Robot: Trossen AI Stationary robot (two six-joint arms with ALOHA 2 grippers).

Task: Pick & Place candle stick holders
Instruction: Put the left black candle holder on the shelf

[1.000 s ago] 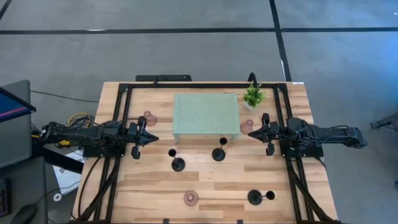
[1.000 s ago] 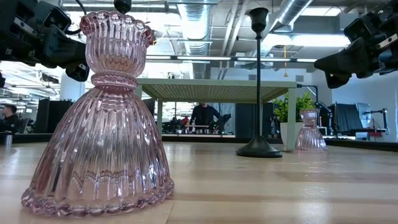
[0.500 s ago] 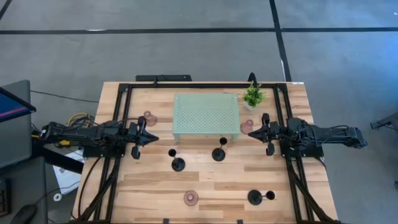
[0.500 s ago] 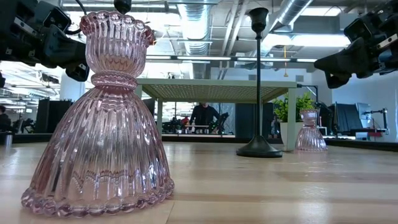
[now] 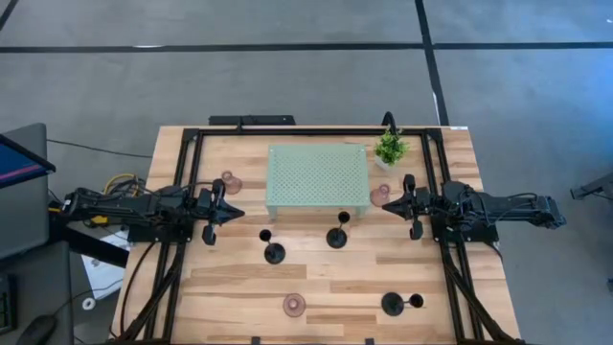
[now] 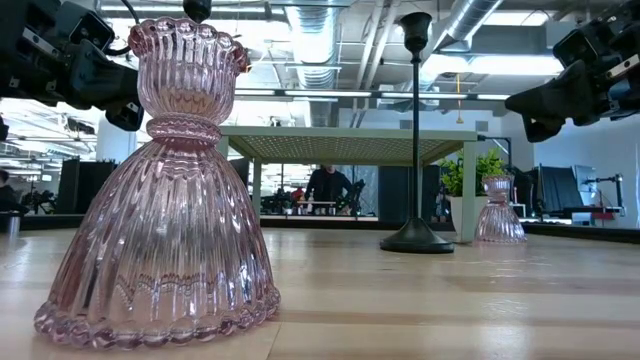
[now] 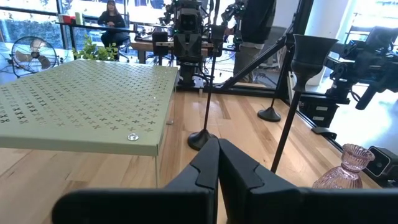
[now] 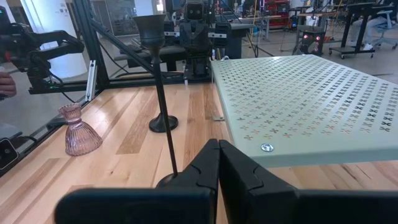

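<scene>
**Six holders waiting, both grippers closed and empty**

Three black candle stick holders with round disc bases and thin stems are standing in front of the tray: one (image 5: 274, 252) left of centre, one (image 5: 336, 237) just before the tray's front edge, one (image 5: 392, 304) near the front right. Three squat pink ribbed glass holders are sitting at the tray's left (image 5: 228, 178), at its right (image 5: 380, 195) and at the table's front (image 5: 294, 305).

The pale green perforated metal tray (image 5: 317, 177) is standing on legs mid-table, nothing on it yet.

The left gripper (image 5: 233, 214) and the right gripper (image 5: 392, 205) are hovering at either side of the tray, fingers pressed together, holding nothing.

Judging from this, the first pick is not yet begun. The fingers should be opening before descending; the thin stems are likely tippy, so a low, centred, slow grasp would be best.

No brand, label or writing is readable.
</scene>
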